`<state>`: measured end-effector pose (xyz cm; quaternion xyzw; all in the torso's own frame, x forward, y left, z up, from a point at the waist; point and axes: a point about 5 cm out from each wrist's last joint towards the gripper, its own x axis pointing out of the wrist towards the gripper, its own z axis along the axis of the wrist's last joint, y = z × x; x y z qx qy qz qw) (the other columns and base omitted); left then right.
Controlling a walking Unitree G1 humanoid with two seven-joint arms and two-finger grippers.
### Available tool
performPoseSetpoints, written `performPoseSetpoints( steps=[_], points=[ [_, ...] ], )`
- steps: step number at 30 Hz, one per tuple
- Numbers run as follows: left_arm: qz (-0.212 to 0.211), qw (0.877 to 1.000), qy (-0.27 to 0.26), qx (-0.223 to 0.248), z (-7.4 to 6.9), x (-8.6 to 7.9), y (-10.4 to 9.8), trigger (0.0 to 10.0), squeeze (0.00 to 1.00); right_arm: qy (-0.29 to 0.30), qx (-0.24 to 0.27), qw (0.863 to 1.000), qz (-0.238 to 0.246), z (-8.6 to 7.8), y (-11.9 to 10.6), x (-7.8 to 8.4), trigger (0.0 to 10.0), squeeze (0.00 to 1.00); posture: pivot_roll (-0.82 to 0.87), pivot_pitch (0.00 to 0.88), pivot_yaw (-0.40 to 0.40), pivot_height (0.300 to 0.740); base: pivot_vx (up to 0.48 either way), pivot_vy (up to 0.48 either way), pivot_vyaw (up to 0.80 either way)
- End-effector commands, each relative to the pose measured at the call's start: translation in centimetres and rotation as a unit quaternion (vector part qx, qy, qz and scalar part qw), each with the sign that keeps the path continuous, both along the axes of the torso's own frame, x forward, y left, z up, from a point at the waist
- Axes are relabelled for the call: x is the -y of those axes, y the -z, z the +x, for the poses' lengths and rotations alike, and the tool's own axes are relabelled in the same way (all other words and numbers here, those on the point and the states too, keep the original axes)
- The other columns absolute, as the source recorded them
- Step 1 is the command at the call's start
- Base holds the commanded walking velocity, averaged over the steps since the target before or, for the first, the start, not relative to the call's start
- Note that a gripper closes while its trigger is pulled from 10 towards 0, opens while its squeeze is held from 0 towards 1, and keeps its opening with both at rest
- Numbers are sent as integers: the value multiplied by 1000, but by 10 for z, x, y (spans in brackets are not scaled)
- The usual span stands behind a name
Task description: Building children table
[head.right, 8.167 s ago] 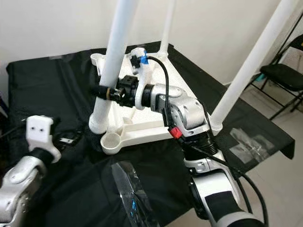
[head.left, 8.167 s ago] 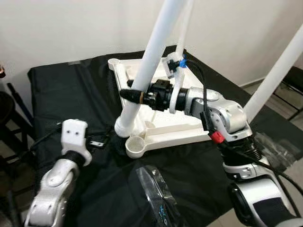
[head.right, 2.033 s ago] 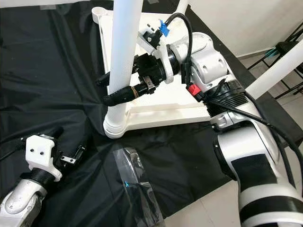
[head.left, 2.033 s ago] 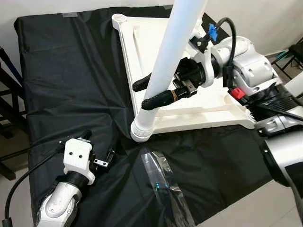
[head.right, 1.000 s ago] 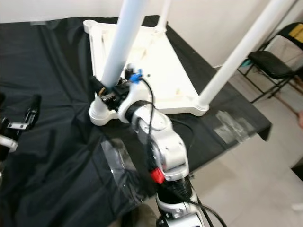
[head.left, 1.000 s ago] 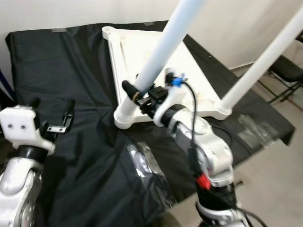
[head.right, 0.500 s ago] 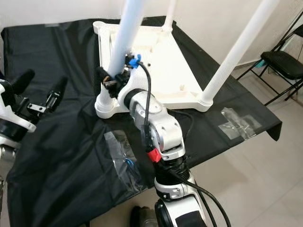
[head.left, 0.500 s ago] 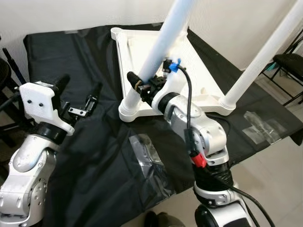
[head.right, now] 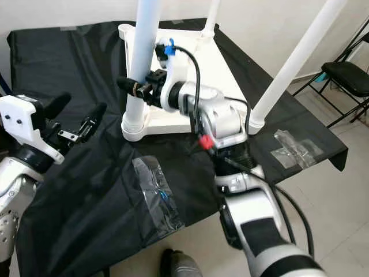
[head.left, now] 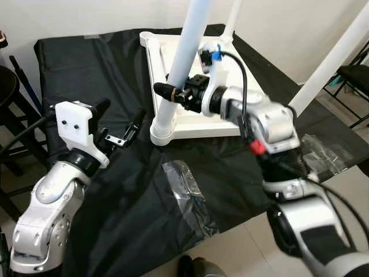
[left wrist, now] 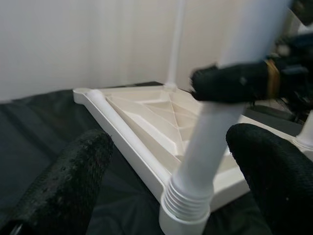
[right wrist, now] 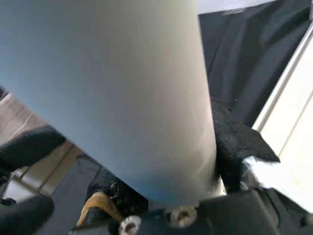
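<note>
Nearest you, a clear plastic bag point(head.left: 187, 196) lies on the black cloth point(head.left: 86, 69) that covers the desk; ignore it. Just beyond, your left gripper point(head.left: 118, 124) hovers above the cloth with its fingers spread wide and empty, pointing toward the base of the near leg point(head.left: 181, 63), near it but apart. That arm is bent at the elbow, forearm rising from the desk's near-left edge.

The upturned white tabletop point(head.left: 173, 63) lies flat on the cloth farther in, the near leg standing in its front corner socket point(head.left: 164, 133). Your right gripper point(head.right: 135, 86) is clamped around this leg low down, a little above the threaded collar, the arm reaching forward over the tabletop with the wrist turned sideways.

The step looks like seating or screwing this leg home. Keep the leg upright over its socket as you turn, so the thread does not cross, and consider bringing the left gripper in to steady the tabletop corner. Two more legs point(head.right: 294, 63) stand at the right and far corners.
</note>
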<state>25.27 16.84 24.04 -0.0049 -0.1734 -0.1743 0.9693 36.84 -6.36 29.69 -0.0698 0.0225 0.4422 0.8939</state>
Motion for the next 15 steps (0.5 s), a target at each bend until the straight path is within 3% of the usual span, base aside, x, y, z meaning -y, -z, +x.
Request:
performPoseSetpoints(
  steps=[1,8,15],
  points=[
    [0,1000,11,-10,-6,6,3,10000,0,-6,-16,999,-36,11,13,14,10000,0,-16,195,-136,740,0,0,0],
    [0,1000,10,-19,-11,8,5,10000,0,-84,-1,996,-15,10,5,18,10000,0,-8,225,-136,740,0,0,0],
    [-1,1000,9,-27,-16,9,6,10000,0,-142,8,989,-41,9,5,19,10000,0,-9,256,-137,740,0,0,0]
  ],
)
